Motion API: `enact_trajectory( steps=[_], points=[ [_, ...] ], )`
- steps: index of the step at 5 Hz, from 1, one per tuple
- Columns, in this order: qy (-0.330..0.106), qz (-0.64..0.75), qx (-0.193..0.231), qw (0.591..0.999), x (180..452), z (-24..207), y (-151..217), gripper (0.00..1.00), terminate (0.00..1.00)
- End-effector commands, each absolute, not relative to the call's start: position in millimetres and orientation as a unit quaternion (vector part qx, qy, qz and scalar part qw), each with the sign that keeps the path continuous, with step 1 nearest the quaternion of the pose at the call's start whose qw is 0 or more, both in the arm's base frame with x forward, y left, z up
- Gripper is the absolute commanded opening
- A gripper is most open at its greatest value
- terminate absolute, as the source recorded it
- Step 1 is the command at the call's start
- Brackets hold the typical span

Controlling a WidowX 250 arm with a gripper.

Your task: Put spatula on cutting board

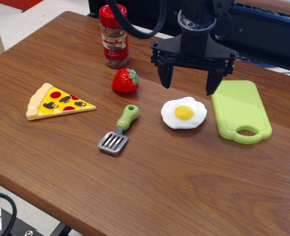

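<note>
One gripper point(189, 84) hangs above the counter with its two dark fingers spread wide apart and nothing between them, poised over the fried egg point(183, 113) and not over the spatula point(120, 131). The spatula lies flat near the middle of the counter, its green handle pointing toward the far edge and its grey slotted blade toward the near edge; the cutting board point(239, 109) lies toward the right edge, with the egg between the two. The likeliest trouble, I judge, is a descent from here closing on the egg instead, or a carry toward the board that clips the egg and shoves it along. The strawberry point(125, 80) sits just beyond the handle's tip, so a reach coming from the far side could nudge it. The handle is short and rounded, and a grip too near its end might let the blade swing down. The arm's upper part is cut off at the top, and the fingertips' height above the counter is hard to judge from this single view.
</note>
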State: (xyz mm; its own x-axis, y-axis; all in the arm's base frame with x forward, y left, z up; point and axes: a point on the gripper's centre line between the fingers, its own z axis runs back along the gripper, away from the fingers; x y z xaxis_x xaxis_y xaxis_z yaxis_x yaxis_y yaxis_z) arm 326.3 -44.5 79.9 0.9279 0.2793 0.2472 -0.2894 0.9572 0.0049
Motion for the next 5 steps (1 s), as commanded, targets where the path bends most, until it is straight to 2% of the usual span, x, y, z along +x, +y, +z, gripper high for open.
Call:
enact_trajectory(
  steps=[1, 2, 3, 5],
  points=[
    [-0.123, 0.145, 0.021, 0.982, 326, 80, -45, 1.0, 0.0],
    [-0.125, 0.13, 0.037, 0.983, 327, 81, -36, 1.0, 0.0],
    [-0.106, 0.102, 0.038, 0.988, 324, 80, -29, 1.0, 0.0],
    [-0.119, 0.083, 0.047, 0.988, 307, 73, 10, 1.0, 0.0]
  ],
)
